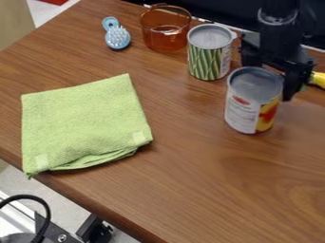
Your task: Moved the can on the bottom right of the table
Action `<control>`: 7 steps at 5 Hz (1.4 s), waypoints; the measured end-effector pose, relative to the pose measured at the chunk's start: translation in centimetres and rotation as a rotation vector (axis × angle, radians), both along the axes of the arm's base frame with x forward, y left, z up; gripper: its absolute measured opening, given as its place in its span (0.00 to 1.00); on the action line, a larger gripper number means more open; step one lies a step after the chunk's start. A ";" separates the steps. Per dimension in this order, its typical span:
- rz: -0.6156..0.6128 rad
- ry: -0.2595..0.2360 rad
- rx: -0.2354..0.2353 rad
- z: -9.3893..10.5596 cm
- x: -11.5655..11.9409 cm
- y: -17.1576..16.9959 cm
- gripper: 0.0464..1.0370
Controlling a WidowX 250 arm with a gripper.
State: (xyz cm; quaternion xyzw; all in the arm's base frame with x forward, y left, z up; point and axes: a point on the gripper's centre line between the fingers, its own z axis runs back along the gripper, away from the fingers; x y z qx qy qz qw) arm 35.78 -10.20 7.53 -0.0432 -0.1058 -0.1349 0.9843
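At the upper right, my gripper (272,70) hangs right behind a can with a white, red and yellow label (244,113). Its fingers stand apart, one behind the can's back rim and the other close by the can's right side, its tip low. The can is upright on the wooden table (209,190), right of the middle, its grey top facing up. I cannot tell whether either finger touches it.
A green striped can (208,59) stands just behind and left. Farther back are an amber glass cup (166,33) and a blue brush (117,37). A folded green cloth (82,123) lies at left. Something yellow (319,79) shows at the right edge.
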 end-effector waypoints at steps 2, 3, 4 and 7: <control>0.065 0.058 0.038 -0.1 -2.4 1.2 0.96; 0.126 0.103 0.087 -0.7 -3.9 2.0 0.96; 0.143 0.111 0.114 -0.9 -5.2 2.6 0.96; 0.108 0.148 0.144 -1.3 -9.4 3.9 0.96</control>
